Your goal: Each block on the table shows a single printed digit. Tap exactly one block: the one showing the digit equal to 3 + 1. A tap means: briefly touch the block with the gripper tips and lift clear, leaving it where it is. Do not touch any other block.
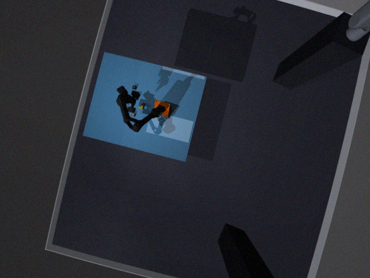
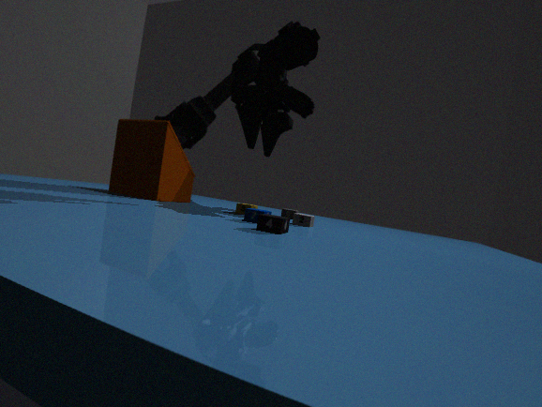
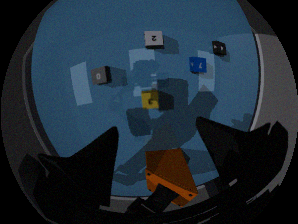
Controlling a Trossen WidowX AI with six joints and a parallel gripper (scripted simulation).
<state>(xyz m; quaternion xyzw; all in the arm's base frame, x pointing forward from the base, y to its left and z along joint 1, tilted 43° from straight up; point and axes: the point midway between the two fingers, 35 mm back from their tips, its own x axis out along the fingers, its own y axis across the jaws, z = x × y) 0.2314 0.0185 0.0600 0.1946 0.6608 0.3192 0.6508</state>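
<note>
A black block point(image 2: 273, 224) point(image 3: 219, 48) point(image 1: 134, 87) shows a 4 in the exterior view. A blue block point(image 2: 257, 215) point(image 3: 197, 64) lies beside it and seems to show a 7. A white block point(image 2: 303, 219) point(image 3: 154, 39) shows a 2, and a grey block point(image 2: 289, 213) point(image 3: 101, 75) point(image 1: 133, 114) shows a 0. A yellow block point(image 2: 246, 208) point(image 3: 149, 99) point(image 1: 141, 107) has a digit I cannot read surely. My gripper point(image 2: 260, 151) point(image 3: 158, 126) is open and empty, high above the blocks. In the top view the arm hides the blue block and most of the white one.
An orange wedge-shaped base point(image 1: 166, 112) point(image 2: 141, 159) point(image 3: 170, 167) carries the arm on the blue table top point(image 1: 112, 134) point(image 2: 398, 305). The blocks lie in a loose group in front of it. Arm shadows and pale patches of light fall across the table.
</note>
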